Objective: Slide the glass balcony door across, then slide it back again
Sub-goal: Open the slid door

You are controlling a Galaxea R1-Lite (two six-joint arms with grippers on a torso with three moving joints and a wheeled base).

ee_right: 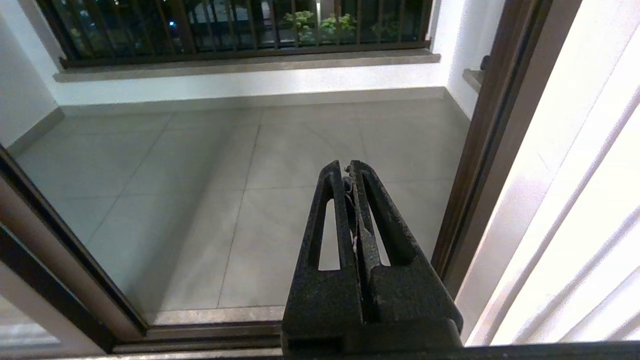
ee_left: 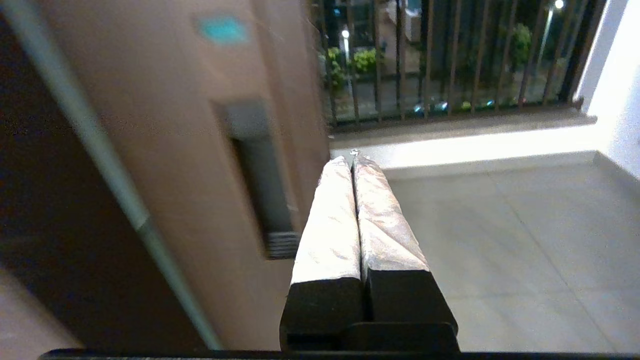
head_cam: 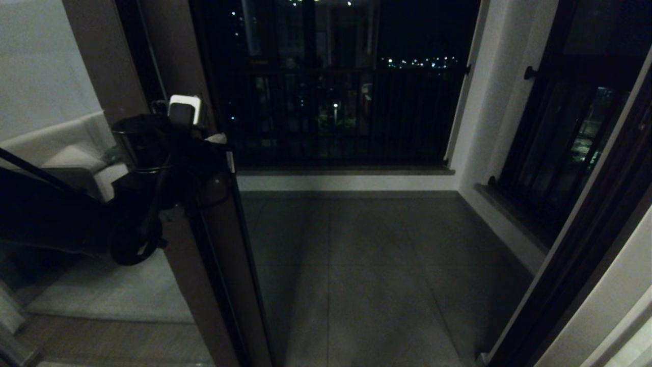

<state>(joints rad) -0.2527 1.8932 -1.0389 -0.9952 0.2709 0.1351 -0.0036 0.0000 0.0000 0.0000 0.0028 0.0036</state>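
Observation:
The glass balcony door (head_cam: 224, 244) stands slid over to the left, so the doorway to the balcony is open. Its brown stile (ee_left: 175, 150) has a narrow recessed handle slot (ee_left: 260, 185). My left gripper (head_cam: 216, 138) is up against that stile's edge at handle height. In the left wrist view the left gripper (ee_left: 352, 160) is shut, its pale wrapped fingers (ee_left: 325, 225) lying just beside the slot and holding nothing. My right gripper (ee_right: 347, 167) is shut and empty, hanging over the threshold near the right door jamb (ee_right: 480, 150); the head view does not show it.
Grey balcony tiles (head_cam: 367, 275) lie beyond the floor track (ee_right: 200, 332). A black railing (head_cam: 346, 117) closes the far side, and a dark barred window (head_cam: 560, 142) sits in the right wall. A pale sofa (head_cam: 66, 153) and rug (head_cam: 102, 290) are behind the glass at left.

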